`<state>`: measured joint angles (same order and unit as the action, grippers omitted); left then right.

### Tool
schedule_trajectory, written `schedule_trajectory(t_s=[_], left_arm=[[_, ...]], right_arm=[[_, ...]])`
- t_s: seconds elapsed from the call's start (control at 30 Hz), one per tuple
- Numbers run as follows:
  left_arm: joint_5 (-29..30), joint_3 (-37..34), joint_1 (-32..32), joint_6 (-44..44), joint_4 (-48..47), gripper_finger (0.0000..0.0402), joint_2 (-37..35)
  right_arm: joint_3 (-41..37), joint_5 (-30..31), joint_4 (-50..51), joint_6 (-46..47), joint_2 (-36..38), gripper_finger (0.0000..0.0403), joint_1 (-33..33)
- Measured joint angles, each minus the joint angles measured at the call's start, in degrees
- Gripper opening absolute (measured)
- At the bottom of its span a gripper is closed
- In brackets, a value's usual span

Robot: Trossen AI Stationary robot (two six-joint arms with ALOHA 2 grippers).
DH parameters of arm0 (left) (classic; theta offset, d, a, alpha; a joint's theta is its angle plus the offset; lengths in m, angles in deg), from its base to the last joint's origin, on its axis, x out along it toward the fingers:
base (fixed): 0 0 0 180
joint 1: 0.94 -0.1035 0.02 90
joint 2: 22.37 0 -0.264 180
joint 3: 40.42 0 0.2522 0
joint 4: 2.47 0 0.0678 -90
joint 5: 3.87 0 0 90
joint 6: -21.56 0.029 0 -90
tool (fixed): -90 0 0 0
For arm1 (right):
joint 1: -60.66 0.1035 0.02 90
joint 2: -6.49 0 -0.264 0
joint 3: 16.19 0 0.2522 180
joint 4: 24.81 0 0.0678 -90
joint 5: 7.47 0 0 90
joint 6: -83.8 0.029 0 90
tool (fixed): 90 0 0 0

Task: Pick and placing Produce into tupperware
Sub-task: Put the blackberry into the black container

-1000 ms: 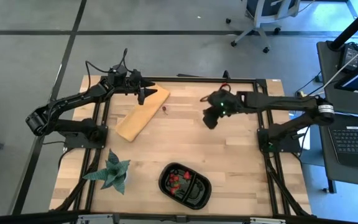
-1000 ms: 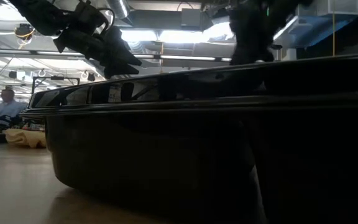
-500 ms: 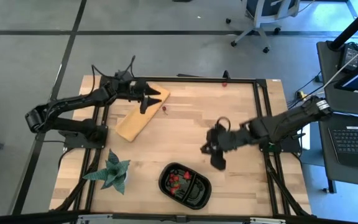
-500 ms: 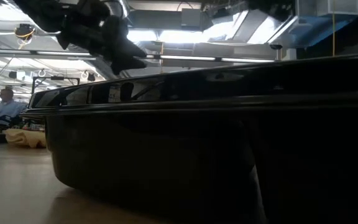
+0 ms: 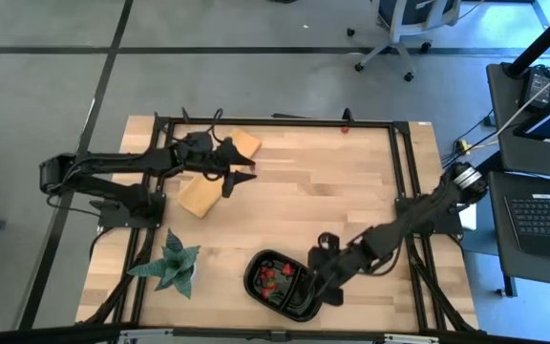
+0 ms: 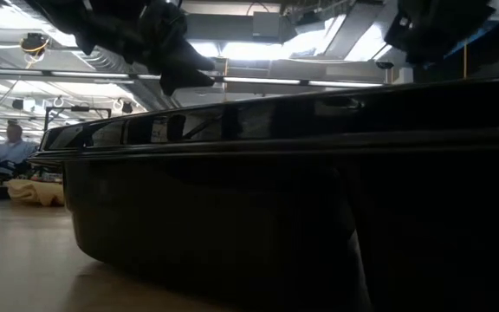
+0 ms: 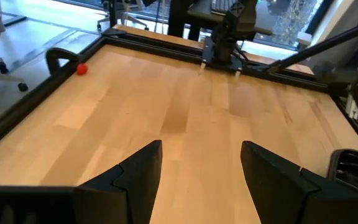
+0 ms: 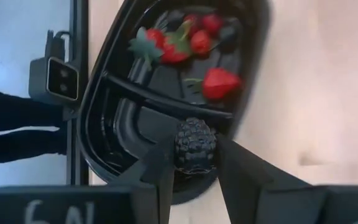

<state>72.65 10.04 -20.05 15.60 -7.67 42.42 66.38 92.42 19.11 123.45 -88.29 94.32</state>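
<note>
The middle of the table (image 5: 351,191) lies bare, from the centre out to three o'clock, giving wide passage. At six o'clock the black tray (image 5: 265,290) blocks the near edge, with the right gripper (image 5: 329,287) over its right end. The green plant (image 5: 172,264) stands at seven o'clock; the tan cloth (image 5: 199,194) and left gripper (image 5: 240,173) crowd eleven o'clock.

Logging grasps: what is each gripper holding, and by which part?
Right gripper pinches a blackberry by its sides, above the tray. Left gripper holds nothing.
</note>
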Motion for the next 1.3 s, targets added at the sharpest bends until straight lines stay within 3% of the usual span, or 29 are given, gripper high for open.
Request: schedule_trajectory(t_s=[0.37,0.73,1.03,1.3], left_arm=[[1.3,0.0,4.8,-0.1,-0.1,0.0212,0.0],[2.6,0.0,7.2,-1.4,-0.4,0.0212,0.0],[2.6,0.0,8.1,-1.4,-0.4,0.0212,0.0],[2.6,0.0,8.1,-1.5,-0.4,0.0212,0.0]], right_arm=[[0.0,-1.0,-9.0,1.0,-7.8,0.0108,4.2],[0.0,-1.1,-9.6,3.8,-12.7,0.0108,5.4],[0.0,-1.3,-9.7,5.3,-13.3,0.0111,5.4],[0.0,-4.1,-9.6,6.6,-13.3,0.0144,5.4]])
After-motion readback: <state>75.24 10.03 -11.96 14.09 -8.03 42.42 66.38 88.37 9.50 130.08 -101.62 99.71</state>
